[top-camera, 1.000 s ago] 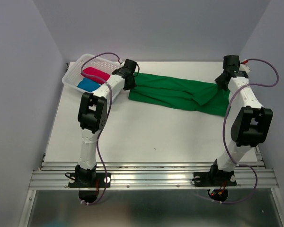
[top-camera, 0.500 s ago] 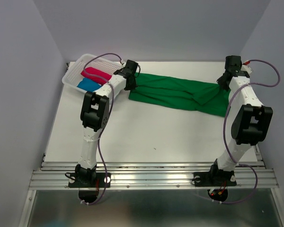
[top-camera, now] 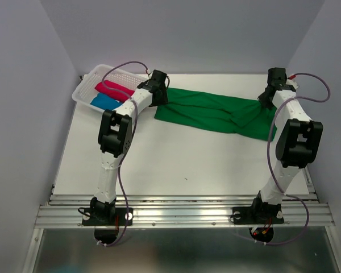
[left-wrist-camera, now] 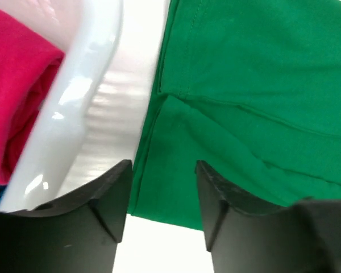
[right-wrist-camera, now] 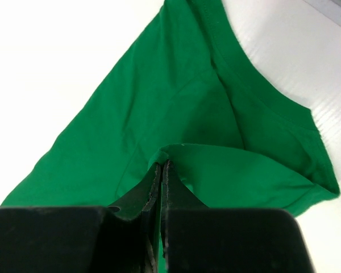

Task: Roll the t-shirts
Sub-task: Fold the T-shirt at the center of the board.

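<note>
Table (top-camera: 176, 159): the near part carries nothing of the task.

Green t-shirt (top-camera: 216, 114): spread across the far part of the table, unrolled. Its left edge lies just beside the white lattice basket (top-camera: 79, 91).

Left gripper (left-wrist-camera: 162, 168): clamped a second ago, its jaws now stand apart over that left edge and hold nothing.

Right gripper (right-wrist-camera: 161, 165): still pinched tight on a raised fold at the shirt's right end.

Basket contents: crimson-pink t-shirt (top-camera: 113, 89) and blue t-shirt (top-camera: 104, 101), both untouched.

Assessment: the left end has been released, so laying-out appears nearly finished. Rolling has not begun on the green shirt.
</note>
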Robot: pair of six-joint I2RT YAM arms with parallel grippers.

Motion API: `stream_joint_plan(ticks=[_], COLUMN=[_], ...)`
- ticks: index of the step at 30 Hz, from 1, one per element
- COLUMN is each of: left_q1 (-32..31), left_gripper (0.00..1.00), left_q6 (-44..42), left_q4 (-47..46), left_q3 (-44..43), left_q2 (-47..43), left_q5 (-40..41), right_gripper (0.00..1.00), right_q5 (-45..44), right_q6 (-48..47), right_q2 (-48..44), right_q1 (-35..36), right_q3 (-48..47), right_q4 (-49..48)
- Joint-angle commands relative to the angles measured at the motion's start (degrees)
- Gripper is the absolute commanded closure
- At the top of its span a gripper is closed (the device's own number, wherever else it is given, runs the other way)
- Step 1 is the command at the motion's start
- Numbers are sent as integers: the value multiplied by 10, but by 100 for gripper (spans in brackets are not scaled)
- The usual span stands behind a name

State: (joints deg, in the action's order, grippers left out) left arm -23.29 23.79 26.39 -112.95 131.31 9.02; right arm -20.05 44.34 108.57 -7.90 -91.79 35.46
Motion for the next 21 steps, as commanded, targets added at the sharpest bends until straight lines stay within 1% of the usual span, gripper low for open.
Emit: stream_joint_plan(ticks=[1,3,7,9,10,13,14,15,17,18,19,21], left_q1=[3,-3,-12,-17,-20,-29,-31,-35,-38,-39,-40,-40], left_gripper=[38,28,28,30,33,40,41,41,41,41,41,41], left_q6=[-16,-23,-37,-39,-40,-42,-44,-47,-52,-52,-52,-52], left_q4=[-8,-13,-31,-30,-30,-35,-36,-40,-39,-36,-35,-35], left_q3=[-18,-15,6,14,20,37,41,45,46,45,46,46], left_q2=[-42,-54,-83,-84,-83,-83,-83,-81,-77,-72,-72,-68], left_q5=[7,10,7,-5,-14,-26,-32,-40,-57,-59,-59,-66], right_gripper=[99,99,99,99,99,99,95,86,71,50,41,35], right_q5=[12,19,26,28,28,33,43,51,61,61,61,63], right_q6=[0,1,4,6,7,10,8,6,3,0,-1,-7], right_q2=[22,34,55,64,73,91,97,101,103,96,89,57], right_q1=[-4,-4,-10,-10,-10,-15,-15,-21,-21,-21,-21,-21], right_q3=[-37,-45,-54,-59,-65,-81,-87,-92,-102,-98,-90,-60], right_q4=[-28,-28,-28,-28,-27,-27,-26,-25,-14,-14,-14,-20])
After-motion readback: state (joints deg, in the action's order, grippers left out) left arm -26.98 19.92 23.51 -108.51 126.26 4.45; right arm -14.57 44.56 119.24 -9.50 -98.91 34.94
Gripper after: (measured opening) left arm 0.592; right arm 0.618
